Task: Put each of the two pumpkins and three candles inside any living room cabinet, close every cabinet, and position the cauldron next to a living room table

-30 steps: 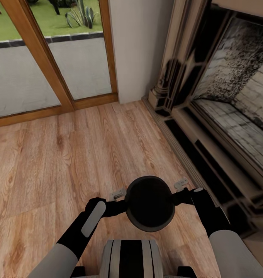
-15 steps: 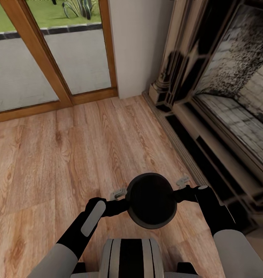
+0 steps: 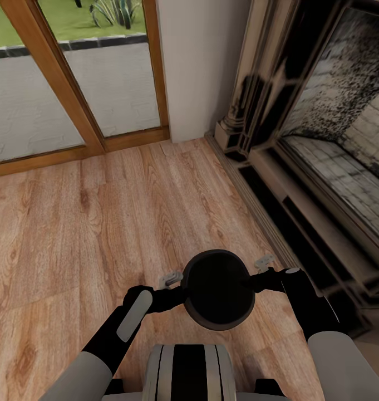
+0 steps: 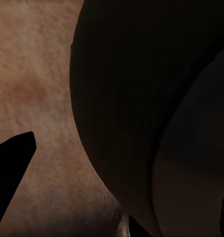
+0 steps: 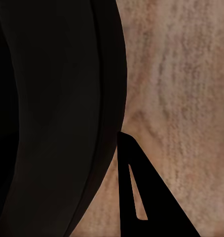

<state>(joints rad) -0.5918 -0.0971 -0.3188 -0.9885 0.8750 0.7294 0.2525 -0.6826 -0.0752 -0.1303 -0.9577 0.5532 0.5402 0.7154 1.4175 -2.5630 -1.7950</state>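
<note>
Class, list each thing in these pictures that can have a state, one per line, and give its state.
cauldron: upright, mouth up, held above the wooden floor between both arms
left gripper: against the cauldron's side; open or shut, cannot tell
right gripper: against the opposite side; cannot tell
glass door: shut
fireplace: unlit

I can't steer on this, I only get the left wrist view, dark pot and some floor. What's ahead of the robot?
Observer: A glass door in a wooden frame, ahead to the left.
Operator: And on the right?
Observer: A fireplace runs along the right side.
Operator: Where's the right hand?
Observer: The right hand is at the cauldron's right side, opposite the left hand.
</note>
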